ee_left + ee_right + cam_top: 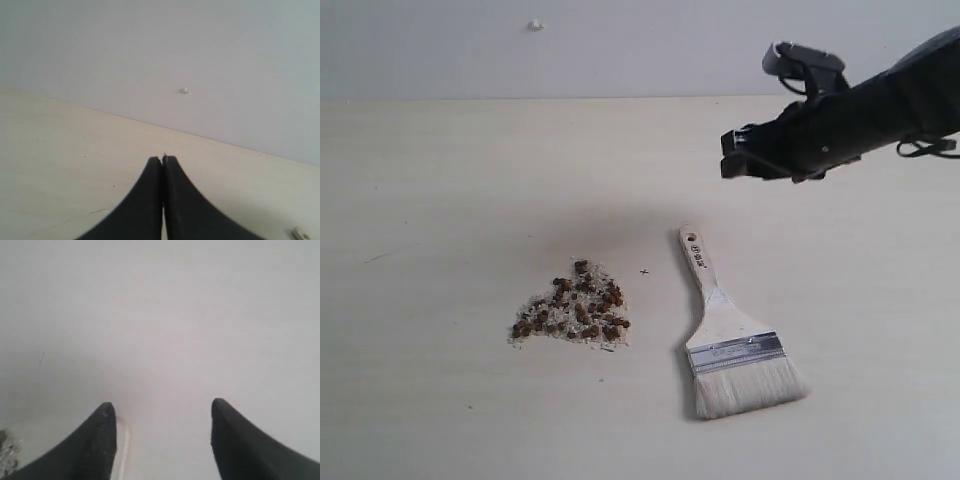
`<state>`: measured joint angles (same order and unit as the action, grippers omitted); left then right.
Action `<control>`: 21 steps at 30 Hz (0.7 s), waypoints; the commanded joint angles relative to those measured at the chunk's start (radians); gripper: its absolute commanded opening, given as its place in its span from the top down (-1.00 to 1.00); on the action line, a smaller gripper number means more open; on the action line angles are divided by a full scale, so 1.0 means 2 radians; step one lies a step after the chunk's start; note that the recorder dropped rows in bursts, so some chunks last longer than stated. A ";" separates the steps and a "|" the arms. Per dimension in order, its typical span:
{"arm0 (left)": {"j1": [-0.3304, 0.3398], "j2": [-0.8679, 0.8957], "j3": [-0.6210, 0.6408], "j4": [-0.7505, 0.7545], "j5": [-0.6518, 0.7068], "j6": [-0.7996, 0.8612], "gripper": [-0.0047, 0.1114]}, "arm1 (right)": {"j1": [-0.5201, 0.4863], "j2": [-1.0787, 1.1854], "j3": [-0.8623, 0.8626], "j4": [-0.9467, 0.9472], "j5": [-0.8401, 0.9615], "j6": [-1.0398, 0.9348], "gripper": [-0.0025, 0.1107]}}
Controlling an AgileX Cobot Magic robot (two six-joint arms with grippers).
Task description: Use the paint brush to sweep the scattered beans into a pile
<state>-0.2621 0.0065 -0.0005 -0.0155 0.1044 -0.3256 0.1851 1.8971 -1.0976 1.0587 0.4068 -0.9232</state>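
The reddish-brown beans lie gathered as a pile [574, 306] with whitish grains on the pale table, left of the paint brush [730, 340]. The brush lies flat, its handle's hole end [693, 238] toward the back and its white bristles [748, 386] toward the front. My right gripper [732, 155] hangs open in the air above and behind the brush, with nothing between its fingers [102, 440]. A sliver of the brush handle [121, 452] and an edge of the pile [6, 455] show in the right wrist view. My left gripper [162, 159] is shut and empty, high over the table.
A small white bit [535, 25] sticks to the grey wall behind the table, also visible as a white bit [184, 90] in the left wrist view. A small pale object [300, 233] lies on the table. A tiny dark mark [644, 271] sits between pile and handle.
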 commanded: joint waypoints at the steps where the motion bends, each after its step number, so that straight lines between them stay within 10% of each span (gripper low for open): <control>1: -0.002 -0.003 0.000 0.001 -0.002 -0.002 0.92 | -0.003 -0.055 -0.001 -0.046 -0.057 0.040 0.45; 5: -0.002 -0.003 0.000 0.001 -0.002 -0.002 0.92 | 0.001 -0.110 0.040 -0.045 -0.151 0.065 0.96; 13: -0.002 -0.003 0.000 0.001 -0.002 -0.002 0.92 | 0.065 -0.222 0.199 -0.088 -0.475 0.121 0.96; 21: -0.002 -0.003 0.000 0.001 -0.002 -0.002 0.92 | 0.106 -0.250 0.262 -0.149 -0.485 0.141 0.96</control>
<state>-0.2621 0.0065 -0.0005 -0.0155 0.1044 -0.3256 0.3850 1.4068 -0.5989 0.7861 -0.5488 -0.6500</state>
